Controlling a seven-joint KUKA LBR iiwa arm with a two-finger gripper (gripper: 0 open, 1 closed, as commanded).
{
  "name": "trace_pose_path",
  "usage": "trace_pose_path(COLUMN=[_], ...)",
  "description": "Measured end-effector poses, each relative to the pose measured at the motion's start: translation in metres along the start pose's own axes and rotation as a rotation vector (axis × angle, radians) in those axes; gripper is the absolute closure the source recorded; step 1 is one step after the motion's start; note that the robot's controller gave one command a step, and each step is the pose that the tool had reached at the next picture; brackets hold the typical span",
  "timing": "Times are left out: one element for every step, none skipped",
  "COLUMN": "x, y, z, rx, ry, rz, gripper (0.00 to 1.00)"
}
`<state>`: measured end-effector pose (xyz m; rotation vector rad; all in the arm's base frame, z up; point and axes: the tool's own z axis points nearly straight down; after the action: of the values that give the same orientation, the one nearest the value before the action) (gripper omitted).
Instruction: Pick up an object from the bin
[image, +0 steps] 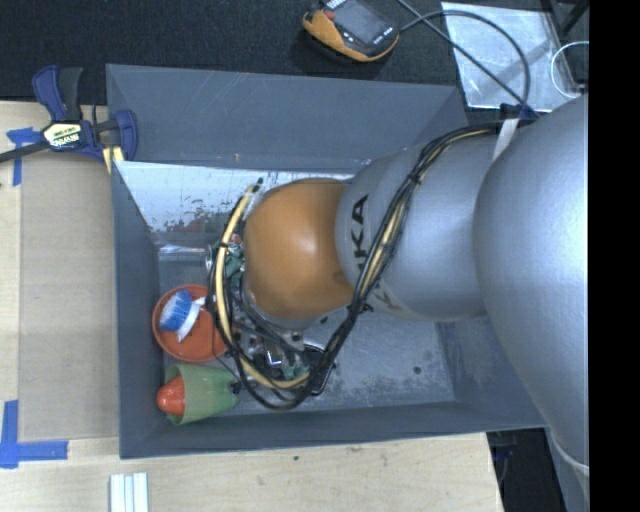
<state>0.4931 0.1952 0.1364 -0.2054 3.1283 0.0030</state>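
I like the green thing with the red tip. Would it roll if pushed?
The green thing looks rounded and lies on its side, so it may roll. The bin's front wall beside it would probably stop it soon. Possibly light plastic.

Your arm (470, 230) is thick, silver-grey, lettered in black. A rounded orange cover (295, 245) caps its wrist; black and yellow cables (390, 215) run alongside.

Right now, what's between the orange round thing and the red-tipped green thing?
Nothing. In the camera view the orange round thing and the red-tipped green thing lie edge to edge.
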Motion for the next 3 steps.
trace_pose_path(x=[-0.085,-0.050,-0.105], y=[-0.018,-0.029,-0.034], z=[-0.015,-0.010,0.039], rx=[0.001,0.000,-0.001], ry=[-0.005,0.001,-0.011], rz=[0.007,0.025,-0.134], gripper=[0.00,0.00,0.00])
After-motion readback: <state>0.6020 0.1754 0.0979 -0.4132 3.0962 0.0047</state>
